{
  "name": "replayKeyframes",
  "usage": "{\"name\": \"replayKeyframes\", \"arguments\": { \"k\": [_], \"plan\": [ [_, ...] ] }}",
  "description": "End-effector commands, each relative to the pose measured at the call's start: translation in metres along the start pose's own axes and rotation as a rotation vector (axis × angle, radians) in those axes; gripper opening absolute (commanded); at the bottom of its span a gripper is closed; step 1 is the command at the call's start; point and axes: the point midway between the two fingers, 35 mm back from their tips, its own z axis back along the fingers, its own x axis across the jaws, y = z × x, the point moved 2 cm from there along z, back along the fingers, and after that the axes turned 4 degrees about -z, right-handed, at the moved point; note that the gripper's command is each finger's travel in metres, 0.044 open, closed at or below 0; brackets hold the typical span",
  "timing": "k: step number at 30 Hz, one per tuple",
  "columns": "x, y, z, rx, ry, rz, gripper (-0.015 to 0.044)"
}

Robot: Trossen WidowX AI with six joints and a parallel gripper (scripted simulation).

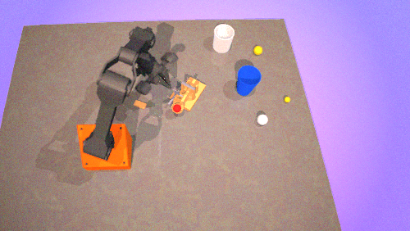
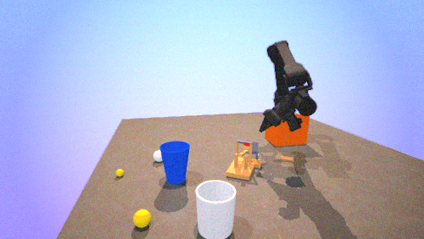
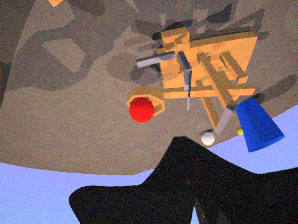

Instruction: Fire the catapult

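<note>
Brown tabletop point(image 1: 213, 176) point(image 2: 127, 140) point(image 3: 60, 130), mottled, against violet-blue. On it, before you: one orange catapult point(image 1: 196, 95) point(image 2: 241, 173) point(image 3: 225, 55), red ball point(image 1: 177, 108) point(image 2: 247, 143) point(image 3: 141, 109) in its cup; one white mug point(image 1: 222, 40) point(image 2: 215, 212), upright, well apart; one blue cup point(image 1: 247, 82) point(image 2: 175, 163) point(image 3: 257, 125), upright. Your gripper point(image 1: 169, 87) point(image 2: 261, 130) point(image 3: 178, 141): closed, empty, above the table near the catapult.
</note>
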Motion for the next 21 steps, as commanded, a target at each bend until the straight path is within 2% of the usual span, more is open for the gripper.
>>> {"name": "replayKeyframes", "arguments": {
  "k": [1,21],
  "plan": [
    [0.017,0.007,-0.001,0.068,-0.009,0.146,0.0],
    [0.022,0.0,-0.012,0.089,-0.012,0.192,0.0]
  ]
}}
